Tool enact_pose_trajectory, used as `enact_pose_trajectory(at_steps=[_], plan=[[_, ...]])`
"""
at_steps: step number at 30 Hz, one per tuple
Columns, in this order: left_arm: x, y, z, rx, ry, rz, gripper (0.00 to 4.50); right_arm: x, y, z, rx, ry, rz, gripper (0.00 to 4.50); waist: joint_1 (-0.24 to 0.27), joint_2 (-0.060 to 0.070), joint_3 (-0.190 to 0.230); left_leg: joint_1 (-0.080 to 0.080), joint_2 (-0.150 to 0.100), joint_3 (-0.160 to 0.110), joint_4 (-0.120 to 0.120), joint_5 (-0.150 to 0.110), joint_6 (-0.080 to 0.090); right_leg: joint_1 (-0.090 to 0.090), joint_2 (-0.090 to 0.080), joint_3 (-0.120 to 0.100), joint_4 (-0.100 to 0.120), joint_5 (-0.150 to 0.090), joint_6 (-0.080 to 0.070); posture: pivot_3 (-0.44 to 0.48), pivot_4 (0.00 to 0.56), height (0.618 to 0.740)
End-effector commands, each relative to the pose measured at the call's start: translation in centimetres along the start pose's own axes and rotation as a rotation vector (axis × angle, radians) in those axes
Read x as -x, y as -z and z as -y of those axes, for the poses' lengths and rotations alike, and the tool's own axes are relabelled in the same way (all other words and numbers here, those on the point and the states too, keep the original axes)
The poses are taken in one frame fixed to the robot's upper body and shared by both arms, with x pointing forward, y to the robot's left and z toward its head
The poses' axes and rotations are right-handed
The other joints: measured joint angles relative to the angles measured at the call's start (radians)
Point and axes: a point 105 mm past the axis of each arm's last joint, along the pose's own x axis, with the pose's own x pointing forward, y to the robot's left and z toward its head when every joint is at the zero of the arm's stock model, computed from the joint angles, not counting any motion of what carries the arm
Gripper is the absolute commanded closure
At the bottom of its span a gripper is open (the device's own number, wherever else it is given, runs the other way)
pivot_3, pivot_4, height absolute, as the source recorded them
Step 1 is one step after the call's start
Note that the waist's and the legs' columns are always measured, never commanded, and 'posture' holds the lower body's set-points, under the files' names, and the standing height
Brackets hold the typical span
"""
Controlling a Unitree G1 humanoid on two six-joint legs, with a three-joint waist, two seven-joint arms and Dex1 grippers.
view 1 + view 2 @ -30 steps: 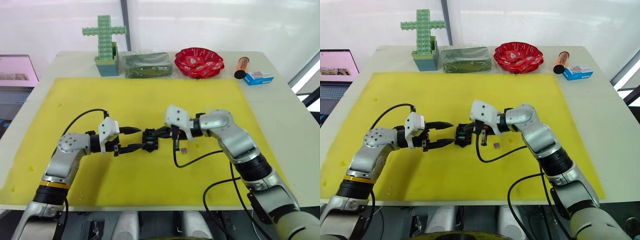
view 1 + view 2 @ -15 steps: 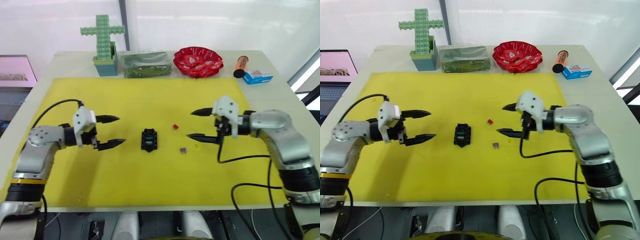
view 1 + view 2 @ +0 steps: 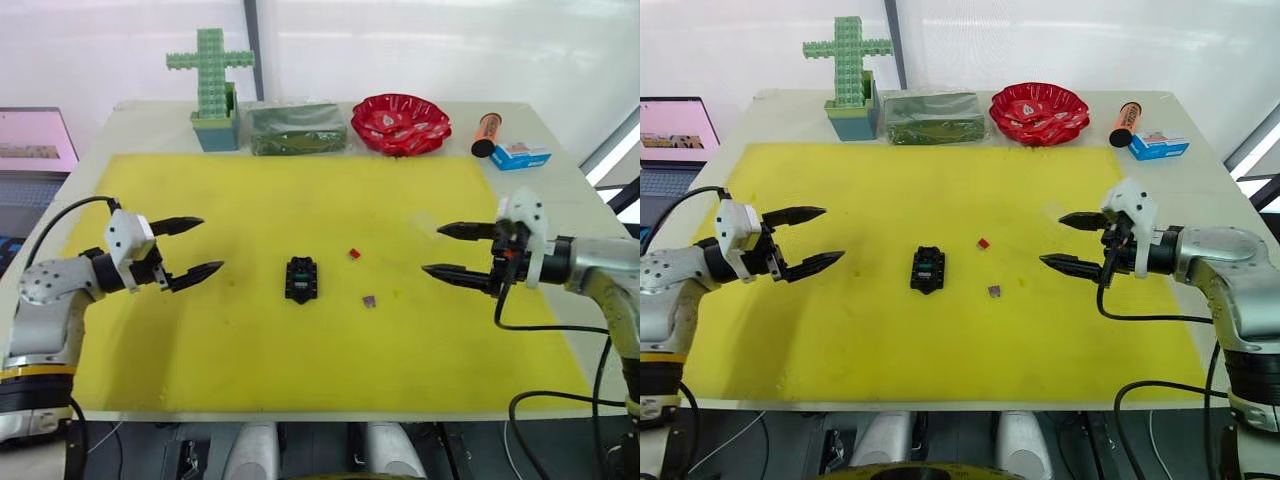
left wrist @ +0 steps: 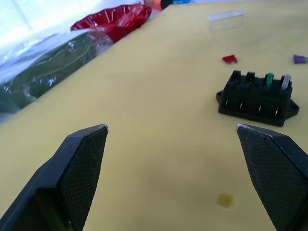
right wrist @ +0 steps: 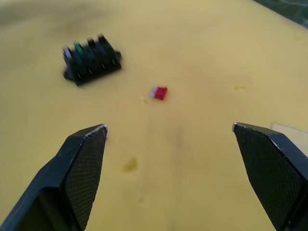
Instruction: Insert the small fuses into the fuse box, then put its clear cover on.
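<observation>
The black fuse box (image 3: 300, 279) lies in the middle of the yellow mat (image 3: 250, 200). A green fuse (image 4: 270, 79) and a grey fuse (image 4: 286, 81) stand in its slots. A red fuse (image 3: 354, 253) and a purplish fuse (image 3: 369, 300) lie loose on the mat just right of the box. The clear cover (image 4: 226, 20) rests on the mat further right and back. My left gripper (image 3: 205, 243) hovers open well left of the box. My right gripper (image 3: 433, 249) hovers open to the right of the loose fuses. Neither holds anything.
Along the table's back edge stand a green block cross (image 3: 210, 80), a dark green box (image 3: 295, 128), a red bowl (image 3: 398, 122), an orange marker (image 3: 484, 133) and a blue-white carton (image 3: 518, 155). A laptop (image 3: 35, 140) sits off the table's left.
Both grippers have drawn back from the fuse box, left one leftward and right one rightward. Both have opened wide; the box lies free on the mat.
</observation>
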Motion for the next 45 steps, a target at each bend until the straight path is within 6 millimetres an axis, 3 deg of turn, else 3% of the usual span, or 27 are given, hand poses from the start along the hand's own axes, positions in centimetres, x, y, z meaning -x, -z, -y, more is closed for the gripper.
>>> enact_pose_trajectory(at_steps=[1,5,10,15,18,21,24,31,45], plan=[[-0.2,-2.8,1.7,-0.001,0.085,0.054,0.0,0.5,-0.7,-0.6,-0.077,-0.025,0.004,0.04,-0.004,0.0,0.0,0.0,0.0,0.0,0.0,0.0,0.0,0.0,0.0,0.0,0.0,0.0,0.0,0.0,0.15,0.74],[-0.4,-4.6,5.5,-0.024,0.233,0.135,0.0,0.5,0.0,-0.6,-0.209,-0.043,-0.011,0.04,-0.003,0.001,0.0,0.0,0.0,0.001,0.0,0.0,0.0,0.0,-0.001,0.001,0.0,-0.002,-0.003,0.0,0.15,0.74],[-0.8,-4.2,9.5,-0.067,0.319,0.16,0.0,-0.9,0.9,-1.7,-0.366,-0.175,-0.079,0.04,-0.003,0.002,0.0,0.001,0.0,0.001,0.0,0.0,0.0,0.0,-0.001,0.001,0.0,-0.002,-0.004,0.0,0.15,0.74],[-1.6,-4.3,12.1,-0.055,0.383,0.205,0.0,-3.0,1.3,-3.3,-0.507,-0.34,-0.139,0.04,0.0,0.001,0.0,0.0,0.0,0.001,0.001,0.0,0.0,0.0,0.0,0.001,0.0,-0.002,-0.004,0.0,0.15,0.74],[-2.1,-4.2,12.1,-0.054,0.374,0.212,0.0,-4.3,1.0,-3.5,-0.591,-0.397,-0.155,0.65,0.0,0.002,0.0,0.0,0.0,0.0,0.001,0.0,0.0,0.001,0.0,0.001,0.0,-0.002,-0.004,0.0,0.15,0.74],[-2.4,-3.9,12.1,-0.042,0.367,0.208,0.0,-5.6,0.8,-3.4,-0.639,-0.453,-0.191,1.69,-0.001,0.002,0.001,0.0,0.0,0.0,0.002,0.0,0.0,0.001,0.0,0.001,0.0,-0.002,-0.004,0.0,0.15,0.74],[-2.6,-3.7,12.1,-0.042,0.359,0.203,0.0,-6.1,0.9,-3.5,-0.648,-0.512,-0.221,1.69,0.0,0.002,0.0,0.0,0.0,0.0,0.002,0.0,0.0,0.001,0.0,0.001,0.0,-0.002,-0.004,0.0,0.15,0.74],[-2.5,-3.5,12.7,-0.045,0.381,0.186,0.0,-6.9,3.7,-2.5,-0.649,-0.5,-0.366,1.69,-0.004,0.002,0.0,0.0,0.0,0.0,0.002,0.0,0.0,0.001,0.001,0.001,0.001,-0.002,-0.003,0.0,0.15,0.74],[-2.6,-3.3,12.9,-0.04,0.384,0.179,0.0,-8.6,4.0,-1.5,-0.662,-0.511,-0.394,1.69,-0.003,0.002,0.001,0.0,0.0,0.0,0.002,0.0,0.0,0.0,0.002,0.001,0.002,0.0,0.0,0.0,0.15,0.74]])
